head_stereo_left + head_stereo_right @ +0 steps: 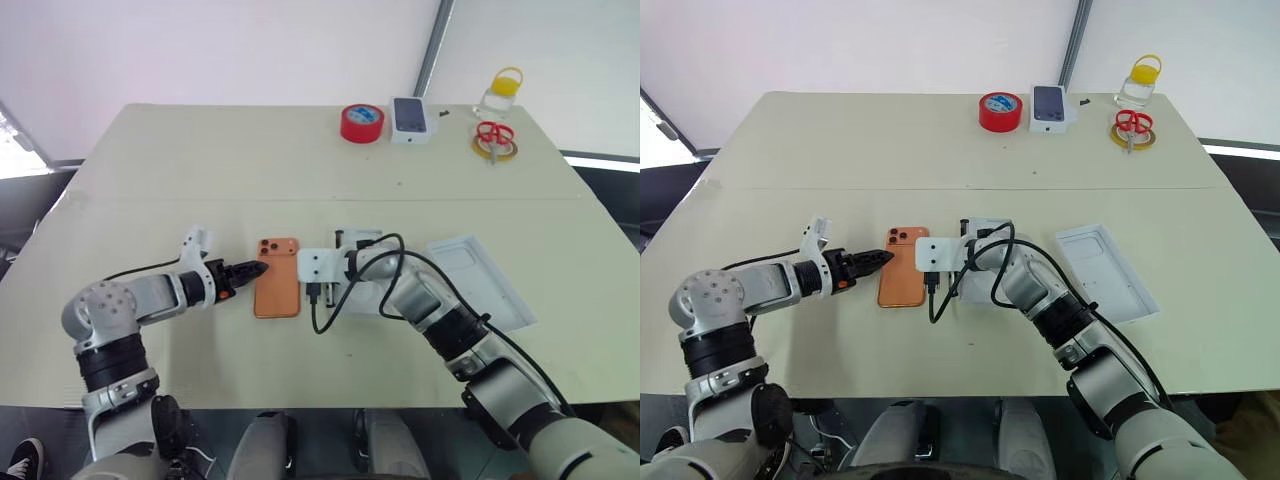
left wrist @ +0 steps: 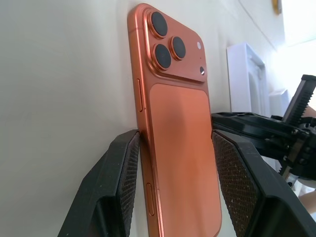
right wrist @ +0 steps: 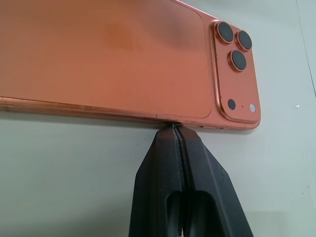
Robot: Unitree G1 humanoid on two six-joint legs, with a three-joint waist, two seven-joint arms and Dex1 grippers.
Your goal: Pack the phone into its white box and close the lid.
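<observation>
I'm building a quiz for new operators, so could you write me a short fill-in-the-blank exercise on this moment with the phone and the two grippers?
1. The phone lies on the table with its ____ side facing up.
2. The right gripper has its fingers ____, tips against the phone's long edge.
3. The left gripper has its fingers at one ____ edge of the phone.
4. At the table's far edge, the roll of tape is ____ in colour.

Missing words: back; shut; long; red
</observation>
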